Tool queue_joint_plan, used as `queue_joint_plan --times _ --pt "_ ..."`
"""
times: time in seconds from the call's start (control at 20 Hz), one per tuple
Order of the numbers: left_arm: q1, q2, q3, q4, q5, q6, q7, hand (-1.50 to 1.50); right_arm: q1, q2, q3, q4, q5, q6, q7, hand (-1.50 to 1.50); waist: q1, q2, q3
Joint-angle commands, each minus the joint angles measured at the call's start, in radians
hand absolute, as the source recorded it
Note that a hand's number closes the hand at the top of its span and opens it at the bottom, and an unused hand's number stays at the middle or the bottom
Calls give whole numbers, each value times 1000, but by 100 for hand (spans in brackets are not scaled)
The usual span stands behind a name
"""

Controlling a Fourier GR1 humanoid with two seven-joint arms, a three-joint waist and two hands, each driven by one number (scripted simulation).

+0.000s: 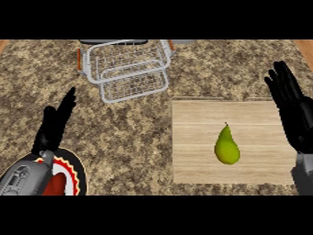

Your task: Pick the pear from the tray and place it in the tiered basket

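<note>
A green pear point(227, 147) lies on the wooden tray point(192, 137) at the right of the counter, stem pointing away from me. The white wire tiered basket point(128, 69) stands at the back, left of the tray, with nothing in it. My right hand point(296, 114) is open, fingers straight and pointing away, hovering at the tray's right edge, a short way right of the pear and not touching it. At the left, my left hand point(52, 124) is open with fingers up, resting.
A round plate point(74, 176) with a red and black rim sits at the lower left, partly hidden by my left forearm. Speckled stone counter lies between the basket and the tray. Wooden strips show at the far left and right edges.
</note>
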Motion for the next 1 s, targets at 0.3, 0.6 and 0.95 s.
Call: queue_joint_plan --times 0.3,0.6,0.95 --pt "7 -93 8 -66 121 -64 1 0 -6 -318 19 -44 612 -176 53 150 -87 -44 -17" --pt "14 -107 16 -118 189 -120 19 0 214 -168 230 -192 995 -397 92 -150 -32 -19 6" --pt "22 -121 -7 -134 175 -111 37 0 241 -128 436 -228 1435 -142 455 -150 -32 -24 -1"
